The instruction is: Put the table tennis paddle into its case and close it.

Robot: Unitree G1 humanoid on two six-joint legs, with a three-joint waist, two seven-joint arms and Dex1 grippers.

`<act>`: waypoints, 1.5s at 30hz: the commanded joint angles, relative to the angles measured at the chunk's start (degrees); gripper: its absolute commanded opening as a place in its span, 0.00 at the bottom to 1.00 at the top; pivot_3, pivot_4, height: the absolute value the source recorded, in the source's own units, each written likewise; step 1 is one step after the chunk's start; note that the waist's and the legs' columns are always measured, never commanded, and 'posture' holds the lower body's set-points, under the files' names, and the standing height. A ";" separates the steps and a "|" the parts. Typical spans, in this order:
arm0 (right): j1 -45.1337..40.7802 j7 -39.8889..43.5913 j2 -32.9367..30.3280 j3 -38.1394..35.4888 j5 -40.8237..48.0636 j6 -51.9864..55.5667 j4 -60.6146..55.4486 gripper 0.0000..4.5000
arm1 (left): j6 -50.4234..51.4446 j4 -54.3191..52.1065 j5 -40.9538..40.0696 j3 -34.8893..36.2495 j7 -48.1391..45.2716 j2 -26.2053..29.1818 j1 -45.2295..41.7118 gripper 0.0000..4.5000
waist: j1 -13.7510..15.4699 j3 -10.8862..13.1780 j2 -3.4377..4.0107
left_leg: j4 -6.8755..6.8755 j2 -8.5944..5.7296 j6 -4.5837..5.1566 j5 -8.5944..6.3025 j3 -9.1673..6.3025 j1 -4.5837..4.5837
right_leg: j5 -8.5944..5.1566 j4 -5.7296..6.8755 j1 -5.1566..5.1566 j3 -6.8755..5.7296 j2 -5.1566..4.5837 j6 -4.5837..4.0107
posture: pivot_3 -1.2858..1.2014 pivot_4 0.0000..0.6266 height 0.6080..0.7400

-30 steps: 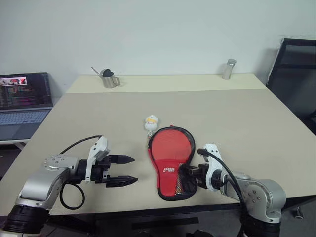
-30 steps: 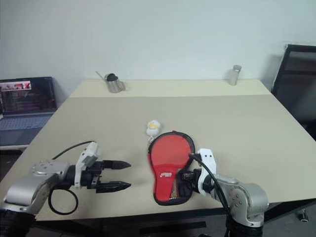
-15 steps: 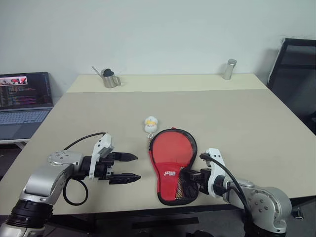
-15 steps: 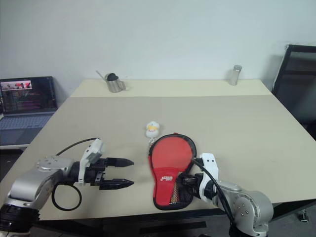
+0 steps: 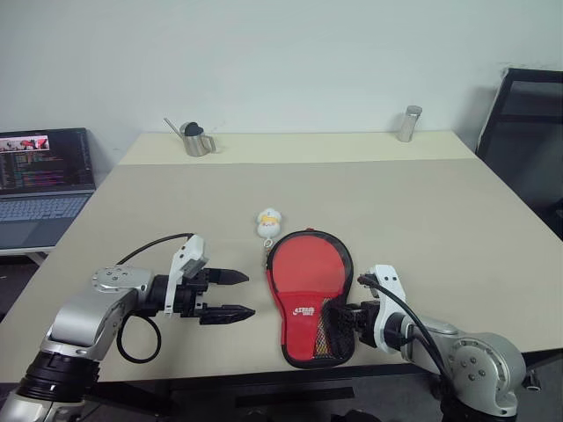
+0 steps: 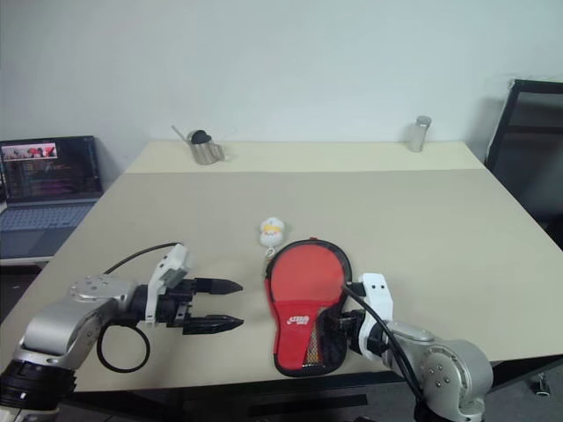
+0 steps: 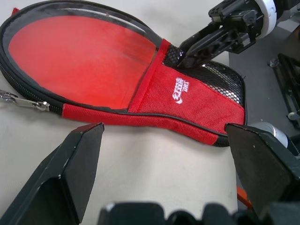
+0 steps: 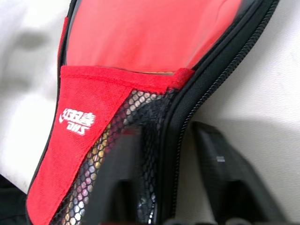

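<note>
- Currently the case [image 5: 310, 294] lay flat on the tabletop [image 5: 422, 211], red side up, near the front edge; this is the landmark.
- Table tennis paddle [image 7: 79, 56] sat inside the case, its red face showing through the clear round part; handle end under the mesh panel [image 7: 215, 84].
- Zipper pull [image 7: 26, 104] stuck out of the case edge on the left tool's side.
- Left tool [image 5: 230, 294] hovered just left of the case, fingers spread wide, holding nothing, pointing at the case.
- Right tool [image 5: 339, 321] was at the case's handle end, right side; fingers part-open. In the right wrist view they straddled the zipper edge, one over the mesh, one outside. Couldn't tell if they were touching it.
- Small white-and-yellow toy figure lay just beyond the case's round end.
- Metal pitcher [image 5: 195, 139] and metal cylinder [image 5: 406, 123] stood well beyond the case, at the far edge.
- Laptop [image 5: 40, 180] was far left of the case, off the tabletop.
</note>
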 commanded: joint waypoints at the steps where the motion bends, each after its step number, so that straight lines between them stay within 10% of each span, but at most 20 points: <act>1: -1.64 0.19 -1.97 1.30 0.61 0.44 -3.93 0.75 | 0.14 -2.66 -1.01 0.96 0.64 -0.17 -0.17 1.00 | 0.01 0.00 0.00 | 0.00 0.00 0.00 0.00 0.00 0.00 | 0.00 0.00 0.00 0.00 0.00 0.00 | 0.52 0.24 1.00; 5: -4.38 5.62 -8.03 3.63 3.01 -3.28 -9.46 1.00 | 0.07 -2.99 -1.12 1.54 1.74 -0.57 0.33 1.00 | 0.01 0.01 0.01 | 0.01 -0.02 0.00 0.00 -0.01 -0.01 | 0.00 0.00 0.00 0.00 0.00 0.00 | 0.52 0.24 1.00; 24: -9.76 14.24 -14.31 26.10 -15.01 -42.18 14.33 1.00 | -6.78 15.09 8.20 2.45 18.16 -9.32 -13.97 1.00 | -0.03 -0.02 -0.06 | 0.05 -0.04 0.02 0.00 -0.02 -0.17 | 0.03 -0.19 0.01 -0.07 0.07 0.05 | 0.52 0.24 1.00; 45: -8.09 14.97 -10.36 29.02 -20.60 -43.71 17.02 1.00 | -20.62 65.60 26.61 -4.09 34.32 -25.97 -43.79 1.00 | 0.18 -0.06 -0.13 | 0.25 -0.18 0.03 0.02 -0.16 -0.19 | 0.08 0.04 0.08 -0.47 0.06 0.13 | 0.52 0.24 1.00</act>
